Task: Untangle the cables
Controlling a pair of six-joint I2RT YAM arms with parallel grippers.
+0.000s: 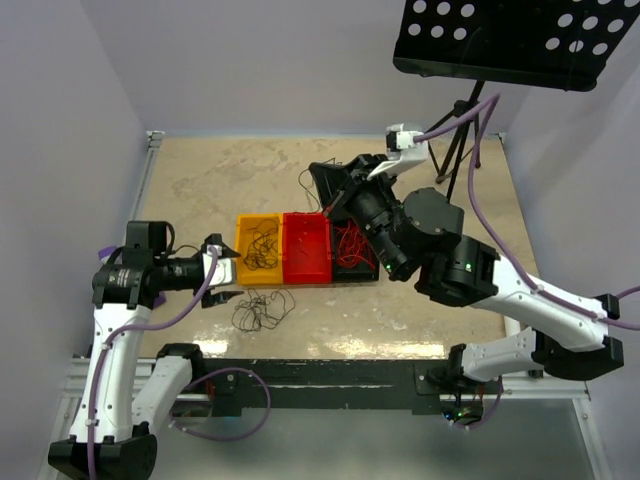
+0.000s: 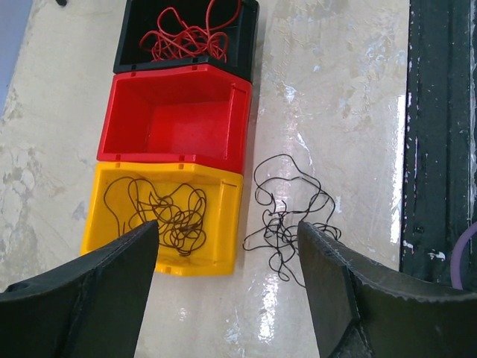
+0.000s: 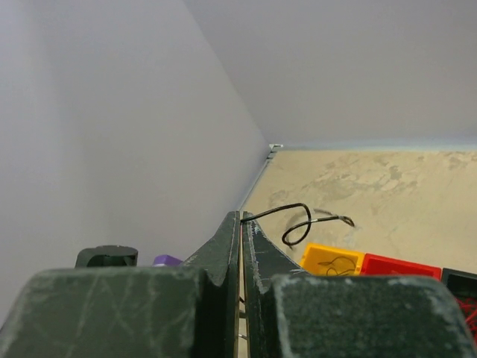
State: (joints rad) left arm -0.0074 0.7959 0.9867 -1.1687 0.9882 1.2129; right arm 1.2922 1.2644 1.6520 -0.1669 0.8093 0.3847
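Since the right gripper (image 3: pixel 241 218) is pressed together on one black wire (image 3: pixel 298 207), whose curly free end springs out past the fingertips in mid-air, these cables look nearly weightless, springy and quick to snag or slip. The left gripper (image 2: pixel 227 227) stands apart and empty above the yellow bin (image 2: pixel 223 246) and a loose black tangle (image 2: pixel 279 227) on the table (image 2: pixel 335 112) just beside it; more black wires (image 2: pixel 175 216) lie in that bin, red wires (image 2: pixel 190 37) in the black bin (image 2: pixel 250 37). Best to pinch one outlying loop at the tangle's edge, not its knotted middle, and lift slowly.
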